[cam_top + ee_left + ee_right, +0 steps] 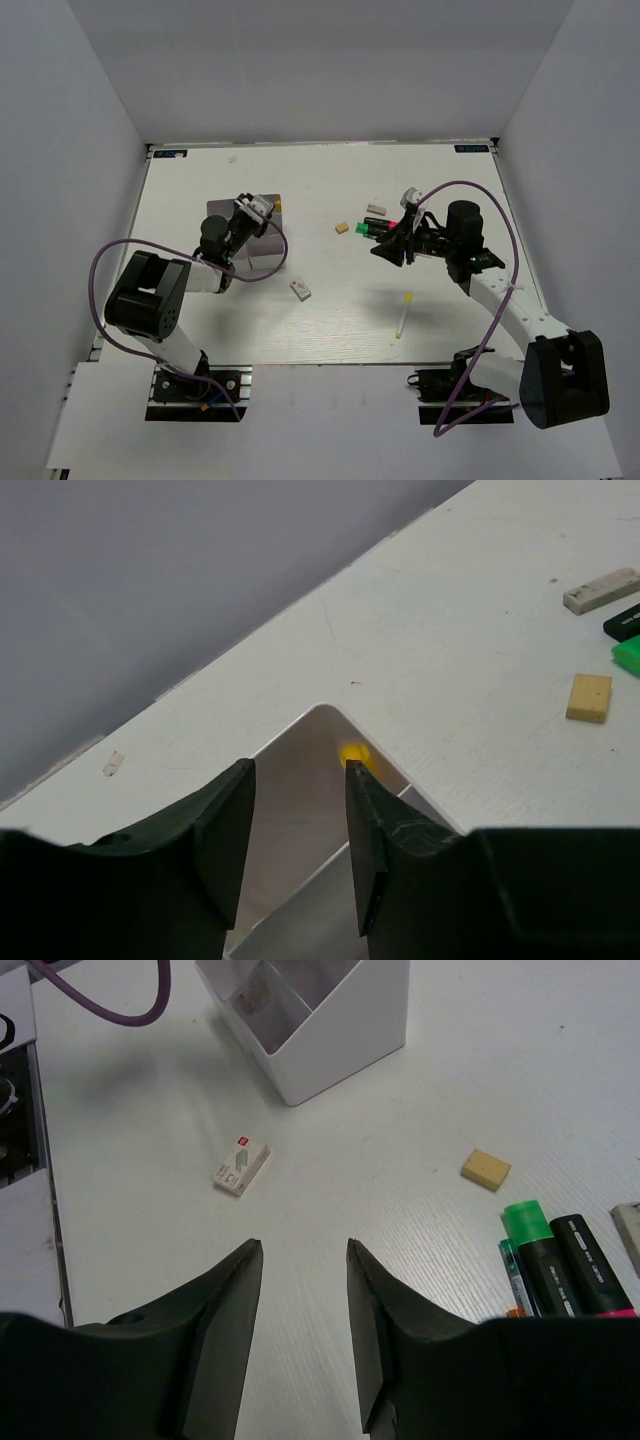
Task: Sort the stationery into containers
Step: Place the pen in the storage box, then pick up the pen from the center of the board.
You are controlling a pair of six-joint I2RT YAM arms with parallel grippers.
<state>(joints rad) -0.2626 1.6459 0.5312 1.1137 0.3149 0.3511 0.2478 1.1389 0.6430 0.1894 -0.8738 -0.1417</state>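
The container, a pale divided tray, sits left of centre; it also shows in the right wrist view. My left gripper is open and empty above one of its compartments, with a yellow pen end at the far corner. My right gripper is open and empty over bare table. Beside it lie a green-ended highlighter, a pink-ended black highlighter and a thin green pen. A beige eraser and a labelled white eraser lie between the arms.
A grey eraser lies behind the highlighters. A white and yellow pen lies near the front, right of centre. Grey walls close in the table at the back and sides.
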